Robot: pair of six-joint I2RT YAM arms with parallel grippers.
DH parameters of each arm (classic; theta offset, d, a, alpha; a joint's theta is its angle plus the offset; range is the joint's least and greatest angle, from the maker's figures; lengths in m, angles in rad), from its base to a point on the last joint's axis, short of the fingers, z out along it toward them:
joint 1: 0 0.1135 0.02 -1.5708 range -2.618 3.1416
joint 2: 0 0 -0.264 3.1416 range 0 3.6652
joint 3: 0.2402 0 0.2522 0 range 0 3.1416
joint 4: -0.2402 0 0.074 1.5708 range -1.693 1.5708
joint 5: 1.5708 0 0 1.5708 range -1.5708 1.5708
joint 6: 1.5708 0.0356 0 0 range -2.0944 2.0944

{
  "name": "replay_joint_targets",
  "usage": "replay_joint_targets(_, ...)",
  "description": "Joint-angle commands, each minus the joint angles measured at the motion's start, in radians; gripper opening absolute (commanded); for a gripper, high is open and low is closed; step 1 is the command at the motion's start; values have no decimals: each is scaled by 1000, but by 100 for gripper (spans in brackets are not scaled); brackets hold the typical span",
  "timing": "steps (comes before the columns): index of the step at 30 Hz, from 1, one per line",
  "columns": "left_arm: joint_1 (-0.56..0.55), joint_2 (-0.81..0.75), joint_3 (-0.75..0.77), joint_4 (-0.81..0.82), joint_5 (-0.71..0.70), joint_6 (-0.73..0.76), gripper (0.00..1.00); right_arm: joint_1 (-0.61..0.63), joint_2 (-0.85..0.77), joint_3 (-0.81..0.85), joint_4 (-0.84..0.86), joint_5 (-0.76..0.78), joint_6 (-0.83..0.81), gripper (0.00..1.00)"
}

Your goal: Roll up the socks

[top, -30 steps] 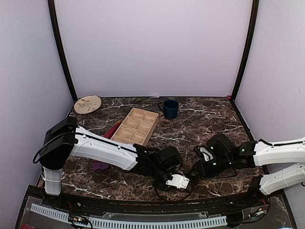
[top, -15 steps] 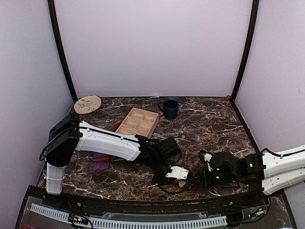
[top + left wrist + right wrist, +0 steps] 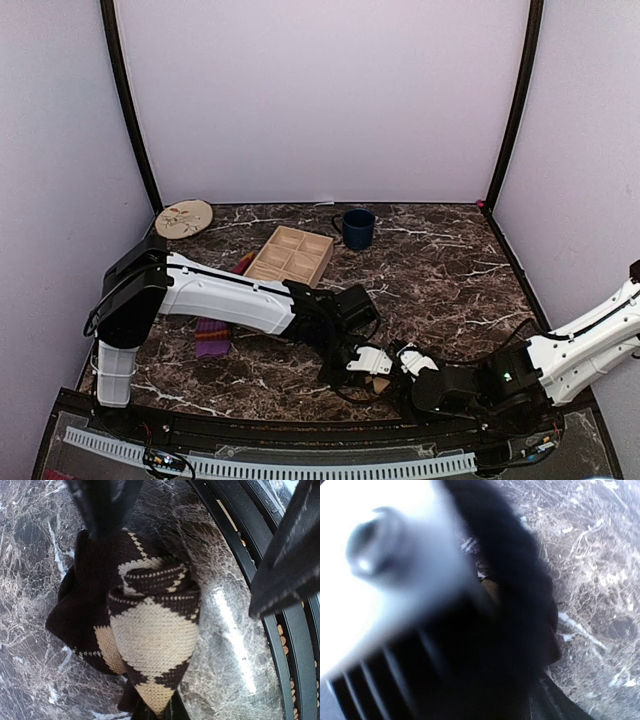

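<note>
The dark brown and tan argyle sock [image 3: 150, 630] lies bunched on the marble near the front edge. In the top view it is mostly hidden under both grippers. My left gripper [image 3: 372, 362] is shut on the sock's tapered end [image 3: 156, 707]. My right gripper [image 3: 408, 358] meets it from the right. Its dark fingers [image 3: 102, 505] stand wide apart, one at the sock's far edge, the other off to the right. The right wrist view is blurred and filled by the left gripper's white body [image 3: 385, 580]. The purple striped sock [image 3: 212, 338] lies flat at the left, under the left arm.
A wooden compartment tray [image 3: 290, 262] sits mid-table, a dark blue mug [image 3: 356, 228] behind it and a round plate [image 3: 184, 218] at the back left. The black front rail [image 3: 280, 630] runs close beside the argyle sock.
My right arm has swung down to the front edge and brought its gripper left up against the left gripper. My left arm has shifted a little and keeps its hold on the argyle sock.
</note>
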Motion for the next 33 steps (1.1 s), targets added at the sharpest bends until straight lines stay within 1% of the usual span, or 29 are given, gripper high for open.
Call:
replay_joint_targets(1, 2, 23, 8, -85, 26, -6, 0, 27, 64, 44, 30, 127, -61, 60)
replay_joint_targets(4, 3, 24, 7, -88, 32, -8, 0, 27, 90, 39, 47, 153, -84, 66)
replay_joint_targets(8, 6, 24, 10, -92, 42, -5, 0, 27, 113, 25, 88, 176, -129, 70)
replay_joint_targets(16, 13, 31, 14, -98, 59, -9, 0, 26, 156, -8, 183, 205, -154, 70)
replay_joint_targets(20, 24, 42, 12, -105, 61, -16, 0, 27, 96, -3, 172, 251, -166, 70)
replay_joint_targets(22, 33, 47, 11, -107, 67, -22, 0, 28, 63, 5, 139, 278, -165, 70)
replay_joint_targets(25, 41, 53, 19, -111, 66, -20, 0, 39, 2, 6, 71, 333, -106, 70)
replay_joint_targets(27, 46, 59, 28, -116, 57, -16, 0, 39, -44, -12, 7, 373, -30, 70)
replay_joint_targets(30, 51, 60, 34, -126, 43, -5, 0, 39, -71, -38, -58, 397, 117, 70)
replay_joint_targets(33, 52, 58, 32, -131, 25, 5, 0, 38, -61, -41, -143, 414, 332, 70)
